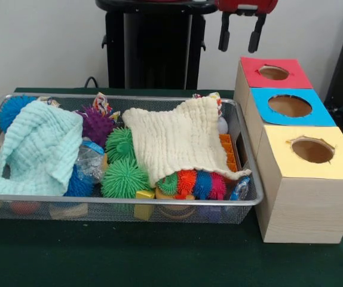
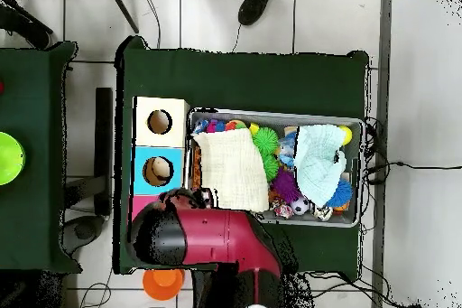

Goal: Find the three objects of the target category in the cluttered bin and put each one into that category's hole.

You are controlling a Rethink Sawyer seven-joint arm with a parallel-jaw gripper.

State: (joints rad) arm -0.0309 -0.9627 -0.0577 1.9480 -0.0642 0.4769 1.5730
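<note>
The gripper (image 1: 239,37) is held open, empty, at upper right; bottles could be missed under the cream cloth (image 1: 177,140) in the wire-mesh bin (image 1: 250,179).

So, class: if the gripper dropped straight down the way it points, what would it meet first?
Probably the bin's right end, beside the red-topped box; the gripper hangs open above it, though depth is unclear.
</note>
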